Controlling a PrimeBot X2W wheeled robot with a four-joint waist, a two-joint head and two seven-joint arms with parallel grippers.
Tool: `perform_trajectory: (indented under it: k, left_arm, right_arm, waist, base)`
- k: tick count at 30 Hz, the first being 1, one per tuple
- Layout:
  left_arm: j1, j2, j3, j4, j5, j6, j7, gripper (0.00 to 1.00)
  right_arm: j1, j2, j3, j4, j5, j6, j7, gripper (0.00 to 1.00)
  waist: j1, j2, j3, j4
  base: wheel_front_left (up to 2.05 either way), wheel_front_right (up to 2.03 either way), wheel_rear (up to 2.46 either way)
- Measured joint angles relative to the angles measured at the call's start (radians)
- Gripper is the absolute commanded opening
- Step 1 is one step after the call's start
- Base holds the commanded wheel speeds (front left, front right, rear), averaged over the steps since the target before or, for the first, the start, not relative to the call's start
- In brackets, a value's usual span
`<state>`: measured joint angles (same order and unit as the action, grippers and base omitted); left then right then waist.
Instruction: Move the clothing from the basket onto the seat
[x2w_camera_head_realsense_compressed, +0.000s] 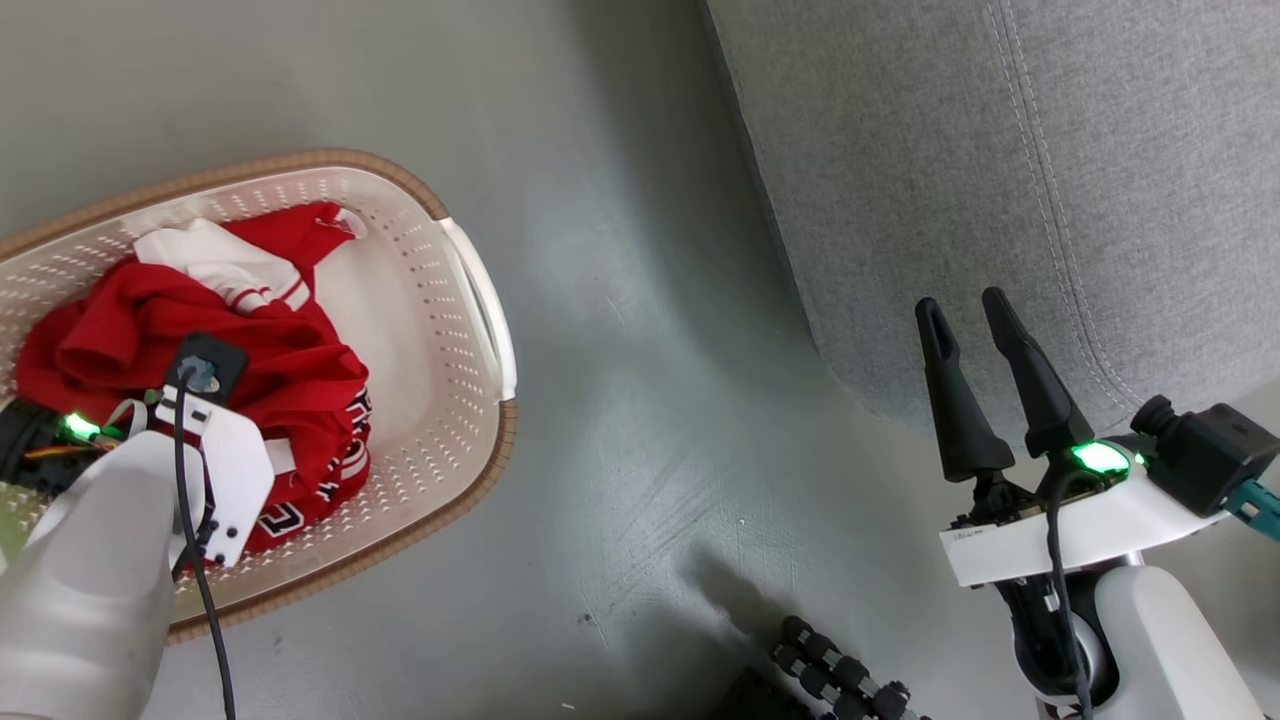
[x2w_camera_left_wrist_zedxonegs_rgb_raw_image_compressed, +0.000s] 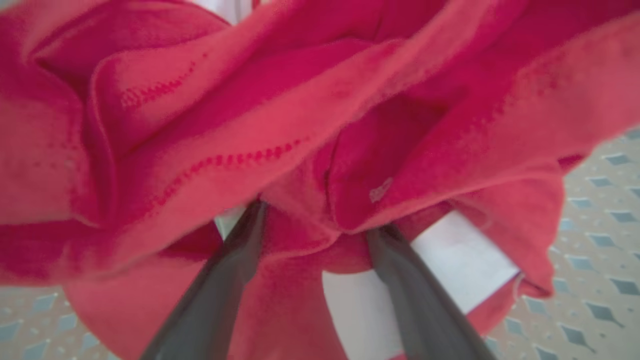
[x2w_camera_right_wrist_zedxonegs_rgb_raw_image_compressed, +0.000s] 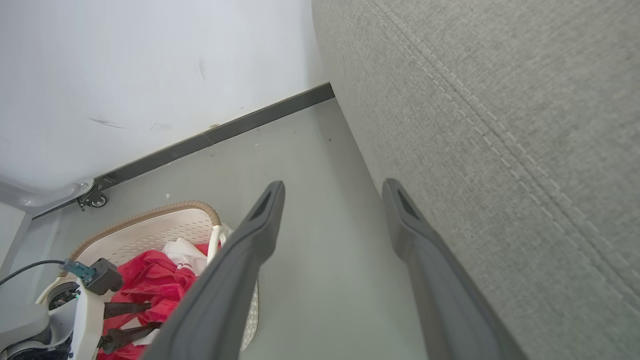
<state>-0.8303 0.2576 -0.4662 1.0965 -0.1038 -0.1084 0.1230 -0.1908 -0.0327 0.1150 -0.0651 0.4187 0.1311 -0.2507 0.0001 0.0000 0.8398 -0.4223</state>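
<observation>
In the laundry basket (x2w_camera_head_realsense_compressed: 440, 330), the left gripper (x2w_camera_left_wrist_zedxonegs_rgb_raw_image_compressed: 320, 215) straddles a fold of clothing (x2w_camera_left_wrist_zedxonegs_rgb_raw_image_compressed: 300, 125), fingers spread to pinch; the right gripper (x2w_camera_head_realsense_compressed: 962, 300) hangs wide-open near the seat (x2w_camera_head_realsense_compressed: 950, 150).

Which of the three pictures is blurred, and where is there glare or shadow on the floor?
Left wrist view: the red clothing lies so close to the lens that its folds and stitching look soft. Head view: the floor carries pale glare streaks, with a darker shadow along the seat. Right wrist view: the seat's weave and seam are sharp.
</observation>
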Motion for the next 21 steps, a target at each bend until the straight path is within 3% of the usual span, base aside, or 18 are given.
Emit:
perform_trajectory:
  k: [12, 13, 15, 16, 21]
  left_arm:
    - [-0.045, -0.004, -0.01, 0.053, 0.016, 0.0, 0.045, 1.0]
    - [-0.045, -0.006, -0.01, 0.058, 0.016, 0.0, 0.053, 0.85]
    - [-0.046, -0.008, -0.011, 0.066, 0.017, 0.0, 0.055, 0.07]
    - [-0.046, -0.009, -0.012, 0.069, 0.017, 0.0, 0.057, 0.0]
    - [-0.054, -0.016, -0.012, 0.079, 0.017, 0.0, 0.057, 0.0]
  right_arm:
    - [-0.036, 0.0, 0.024, 0.004, -0.024, 0.0, 0.0, 1.0]
    - [-0.039, 0.0, 0.024, 0.005, -0.024, 0.0, 0.0, 1.0]
    - [-0.041, 0.0, 0.023, 0.005, -0.025, 0.0, 0.0, 1.0]
    - [-0.041, 0.0, 0.023, 0.006, -0.026, 0.0, 0.0, 1.0]
    - [-0.044, 0.0, 0.023, 0.008, -0.031, 0.0, 0.0, 1.0]
  waist:
    - [0.0, 0.0, 0.033, -0.023]
    - [0.0, 0.0, 0.034, -0.024]
    - [0.0, 0.0, 0.036, -0.024]
    - [0.0, 0.0, 0.036, -0.025]
    - [0.0, 0.0, 0.035, -0.026]
  base:
    - [0.0, 0.0, 0.0]
    - [0.0, 0.0, 0.0]
    - [0.0, 0.0, 0.0]
    - [0.0, 0.0, 0.0]
    - [0.0, 0.0, 0.0]
